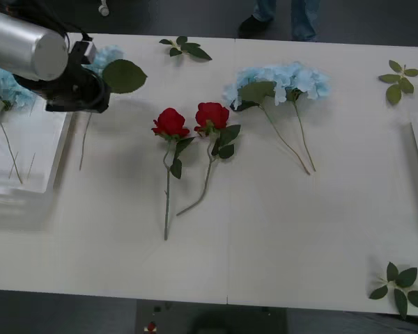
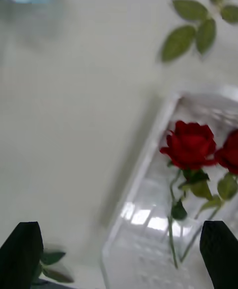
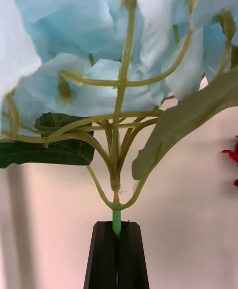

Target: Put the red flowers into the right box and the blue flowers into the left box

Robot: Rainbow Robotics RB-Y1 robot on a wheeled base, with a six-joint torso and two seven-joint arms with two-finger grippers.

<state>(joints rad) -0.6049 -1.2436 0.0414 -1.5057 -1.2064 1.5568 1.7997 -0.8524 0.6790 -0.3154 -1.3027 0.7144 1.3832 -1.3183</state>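
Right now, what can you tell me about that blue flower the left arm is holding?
The blue flower is an artificial cluster of pale sky-blue, fabric-like petals on branching yellow-green stalks, with broad green leaves below the head. The stalks join into one thin bright green stem, which the left gripper has pinched between its black fingers just under the branching. In the front view the flower is lifted at the table's left side, beside the left box, one big leaf sticking out to the right.

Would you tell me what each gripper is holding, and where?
The left gripper pinches a blue flower by its green stem, just below the head. The right gripper holds nothing.
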